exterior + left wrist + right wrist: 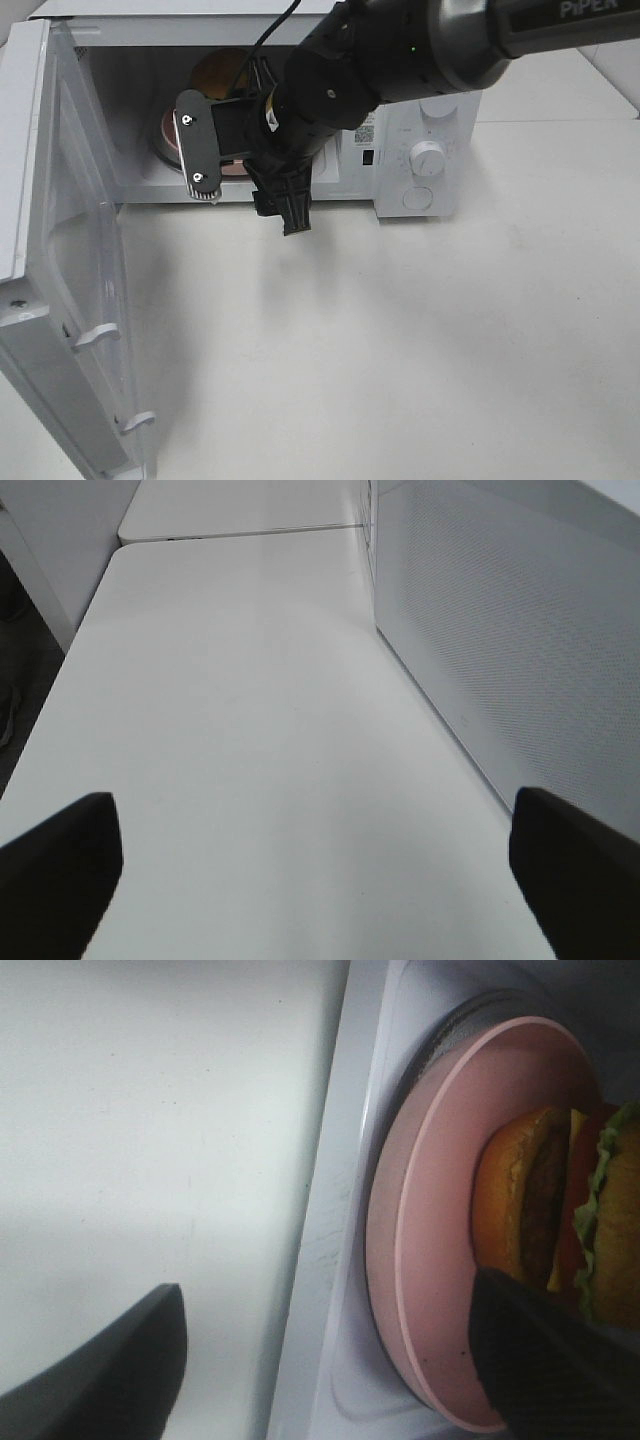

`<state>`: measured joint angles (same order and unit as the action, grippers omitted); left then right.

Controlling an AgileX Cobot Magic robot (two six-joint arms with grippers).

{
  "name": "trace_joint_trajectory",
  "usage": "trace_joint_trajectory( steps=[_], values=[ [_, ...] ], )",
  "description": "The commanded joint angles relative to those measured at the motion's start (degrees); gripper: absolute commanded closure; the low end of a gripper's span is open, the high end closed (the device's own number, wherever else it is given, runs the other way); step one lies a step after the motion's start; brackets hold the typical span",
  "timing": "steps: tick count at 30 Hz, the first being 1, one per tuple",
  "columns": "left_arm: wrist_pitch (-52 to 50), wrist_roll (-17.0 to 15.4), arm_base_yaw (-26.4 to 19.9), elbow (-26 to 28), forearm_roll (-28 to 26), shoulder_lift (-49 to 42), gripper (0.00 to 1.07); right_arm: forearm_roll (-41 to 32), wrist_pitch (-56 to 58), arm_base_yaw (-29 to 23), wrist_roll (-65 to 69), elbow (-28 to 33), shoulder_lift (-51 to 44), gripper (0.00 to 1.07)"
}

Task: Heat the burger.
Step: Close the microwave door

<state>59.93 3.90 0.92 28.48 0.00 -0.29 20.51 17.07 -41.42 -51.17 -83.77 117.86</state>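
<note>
Burger [545, 1210] on pink plate [430, 1260] inside open microwave [395, 170].
Right gripper [325, 1295] stands spread near the plate; left gripper [310, 810] also spread.

A white table [420, 340] carries a white microwave [445, 185] standing at its far side. The microwave's door [70, 300] hangs open over the table's left part.

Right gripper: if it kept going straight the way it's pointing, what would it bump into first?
Probably the white front ledge of the microwave, right beside the plate with the burger. The open right gripper straddles that ledge, one side over the plate, the other over the table. Depth is hard to judge.
</note>
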Motion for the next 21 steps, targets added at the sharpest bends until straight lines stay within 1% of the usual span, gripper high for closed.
trace_joint_trajectory(
  steps=[1,4,6,9,11,13,14,15,16,17,19,20,21],
  values=[
    [-0.5,-0.3,0.3,-0.1,-0.3,-1.5,0.09,0.2,-2.8,-0.2,1.4,5.2,-4.6,0.31],
    [-0.5,-0.3,0.3,-0.1,-0.3,-1.5,0.09,0.2,-3.2,-0.2,1.7,6.5,-5.6,0.31],
    [-0.5,-0.3,0.3,-0.1,-0.3,-1.5,0.09,0.2,-3.6,-0.2,3.6,11.1,-9.5,0.31],
    [-0.5,-0.3,0.3,-0.1,-0.3,-1.5,0.09,0.2,-3.8,-0.2,4.5,12.3,-10.5,0.31],
    [-0.5,-0.3,0.3,-0.1,-0.3,-1.5,0.09,0.1,-4.2,-0.2,9.9,16.9,-14.6,0.31],
    [-0.5,-0.3,0.3,-0.1,-0.3,-1.5,0.09,0.1,-4.3,-0.2,11.1,17.9,-15.8,0.31],
    [-0.5,-0.3,0.3,-0.1,-0.3,-1.5,0.09,0.2,-4.3,-0.2,13.9,20.3,-18.0,0.31],
    [-0.5,-0.3,0.3,-0.1,-0.3,-1.5,0.09,0.2,-4.3,-0.2,13.9,20.3,-18.0,0.31],
    [-0.5,-0.3,0.3,-0.1,-0.3,-1.5,0.09,0.2,-4.3,0.0,16.2,22.5,-20.1,0.31],
    [-0.5,-0.3,0.3,-0.1,-0.3,-1.5,0.09,0.2,-4.3,0.0,16.2,22.5,-20.1,0.31],
    [-0.5,-0.3,0.3,-0.1,-0.3,-1.5,0.09,-0.2,-4.1,0.5,19.6,25.8,-23.0,0.31],
    [-0.5,-0.3,0.3,-0.1,-0.3,-1.5,0.09,-0.2,-4.1,0.5,19.6,25.8,-23.0,0.31],
    [-0.5,-0.3,0.3,-0.1,-0.3,-1.5,0.09,-0.2,-2.8,0.5,21.9,27.8,-25.2,0.31]
  ],
)
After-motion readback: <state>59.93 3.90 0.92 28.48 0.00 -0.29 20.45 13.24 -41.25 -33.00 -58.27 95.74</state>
